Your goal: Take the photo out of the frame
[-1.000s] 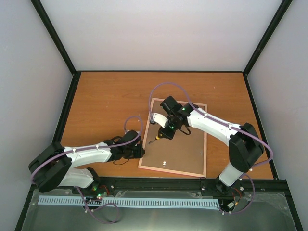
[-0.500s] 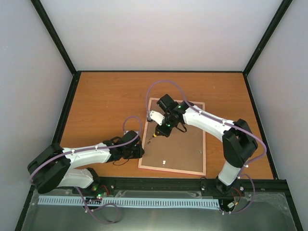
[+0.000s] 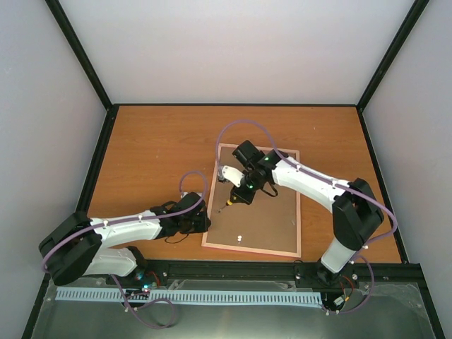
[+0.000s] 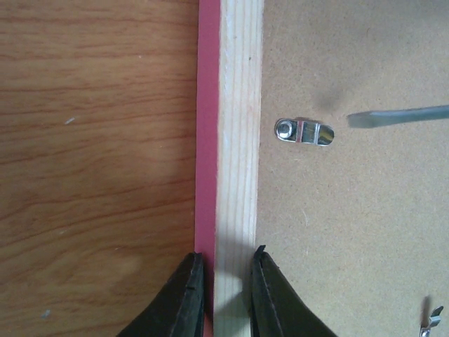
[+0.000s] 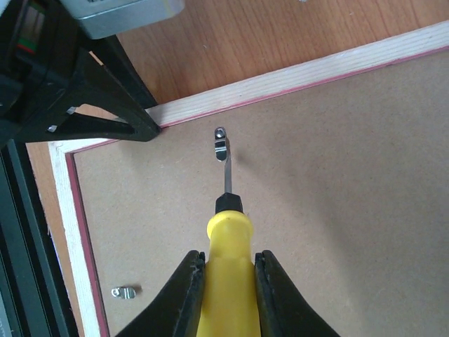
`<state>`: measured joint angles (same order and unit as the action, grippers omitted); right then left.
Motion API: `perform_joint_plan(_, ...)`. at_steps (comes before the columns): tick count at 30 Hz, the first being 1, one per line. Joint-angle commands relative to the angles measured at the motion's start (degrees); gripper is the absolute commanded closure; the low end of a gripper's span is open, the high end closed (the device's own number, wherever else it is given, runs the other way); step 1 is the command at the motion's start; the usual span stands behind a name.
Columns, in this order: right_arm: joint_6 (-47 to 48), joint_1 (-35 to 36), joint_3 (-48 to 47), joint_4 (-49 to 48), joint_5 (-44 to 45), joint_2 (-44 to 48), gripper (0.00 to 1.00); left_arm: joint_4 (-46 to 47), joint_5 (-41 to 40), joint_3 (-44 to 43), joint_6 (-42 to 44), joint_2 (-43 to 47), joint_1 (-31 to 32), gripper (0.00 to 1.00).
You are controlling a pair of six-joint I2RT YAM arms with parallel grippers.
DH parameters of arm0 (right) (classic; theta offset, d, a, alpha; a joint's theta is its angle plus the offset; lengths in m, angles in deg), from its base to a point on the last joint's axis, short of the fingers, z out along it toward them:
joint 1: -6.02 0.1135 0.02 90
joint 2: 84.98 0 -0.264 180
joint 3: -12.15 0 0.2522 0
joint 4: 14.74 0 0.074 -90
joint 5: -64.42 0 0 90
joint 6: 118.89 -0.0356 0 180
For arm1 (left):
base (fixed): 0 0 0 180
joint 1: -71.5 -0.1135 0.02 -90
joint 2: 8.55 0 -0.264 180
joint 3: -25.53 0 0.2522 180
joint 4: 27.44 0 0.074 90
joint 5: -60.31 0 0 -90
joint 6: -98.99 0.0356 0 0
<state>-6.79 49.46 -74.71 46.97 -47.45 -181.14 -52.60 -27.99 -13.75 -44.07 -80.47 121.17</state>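
step in hand: swinging a retaining clip off the back of the frame (image 3: 252, 248). the frame lies face down on the bench (image 3: 155, 155), brown backing board (image 5: 337, 175) up. the photo is not visible; presumably it sits under that board.

left hand (image 4: 224, 256): clamped across the frame's side rail, one finger on the pink outer edge, the other on the board side of the pale wood. the clip (image 4: 302, 132) lies ahead of this hand, on the board side, flat on the board with its screw end next to the rail.

right hand (image 5: 229, 258): clamped on the yellow handle of a screwdriver (image 5: 226, 232). the shaft runs straight out ahead of the fingers, tip at the clip's free end. touching or just beside it, cannot tell.

to do it well (judgement):
- press sideways on the free end so the clip pivots about its screw and clears the board.
- hold the blade low and shallow; the board looks soft and a slip would score it.
- the left hand's clamp should stop the frame sliding under the push.
- a second clip (image 5: 125, 292), back beside the right hand, lies on the board too; the board likely won't lift until it is turned.
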Motion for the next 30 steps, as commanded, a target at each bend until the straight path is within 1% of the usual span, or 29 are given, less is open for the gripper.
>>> perform_joint_plan(1, 0.04, 0.52, 0.80, -0.41, 2.41, 3.68, 0.97, -4.57, -2.58, 0.51, -2.53, 0.16, 0.16, 0.99)
perform_joint_plan(3, -0.02, -0.06, 0.25, -0.66, 5.02, 4.15, 0.97, -5.54, -3.10, -0.54, -1.57, 0.43, 0.16, 0.98)
perform_joint_plan(4, 0.22, -0.82, -0.30, -0.28, 5.19, 4.48, 0.97, -6.36, -3.56, -1.33, -0.79, 0.81, 0.21, 0.95)
perform_joint_plan(6, 0.81, -2.86, -1.36, 0.67, 4.31, 5.47, 0.97, -8.47, -5.02, -3.22, 1.35, 2.02, 0.16, 0.83)
perform_joint_plan(8, 1.70, -5.09, -1.73, 1.43, 3.47, 6.99, 0.97, -9.89, -6.71, -5.43, 4.28, 3.67, 0.16, 0.65)
perform_joint_plan(13, 1.90, -9.12, 1.12, 1.16, 1.29, 12.34, 0.97, -8.80, -9.40, -10.75, 13.33, 7.78, 0.16, 0.40)
perform_joint_plan(14, 1.62, -9.95, 1.99, 1.04, 0.28, 13.18, 0.97, -8.29, -10.11, -11.92, 14.85, 8.29, 0.16, 0.30)
perform_joint_plan(15, 1.45, -10.90, 2.92, 1.05, -0.74, 13.96, 0.97, -7.84, -10.93, -12.88, 16.18, 8.82, 0.16, 0.08)
perform_joint_plan(16, 1.41, -11.61, 3.67, 1.16, -1.73, 14.67, 0.97, -7.19, -11.66, -13.88, 17.60, 9.27, 0.21, 0.01)
perform_joint_plan(18, 1.78, -12.81, 5.36, 1.31, -3.04, 15.94, 0.97, -5.96, -12.75, -16.15, 21.34, 9.84, 0.16, 0.00)
perform_joint_plan(22, 1.89, -14.39, 8.70, 0.26, -4.44, 18.37, 0.97, -8.34, -20.59, -22.68, 26.04, 7.74, 0.12, 0.00)
perform_joint_plan(25, 1.67, -14.69, 9.82, -0.08, -5.78, 19.00, 0.97, -6.39, -23.88, -25.34, 32.02, 6.06, 0.10, 0.00)
perform_joint_plan(27, 1.68, -14.79, 9.95, 0.08, -7.00, 18.95, 0.97, -3.75, -22.13, -26.14, 35.60, 5.56, 0.08, 0.00)
perform_joint_plan(29, 1.76, -14.84, 9.63, 0.42, -7.98, 18.92, 0.97, -1.11, -20.41, -26.78, 36.42, 5.48, -0.03, 0.00)
perform_joint_plan(30, 1.94, -14.87, 9.38, 0.59, -8.46, 18.98, 0.97, 0.12, -21.15, -26.89, 35.96, 5.48, -0.01, 0.00)
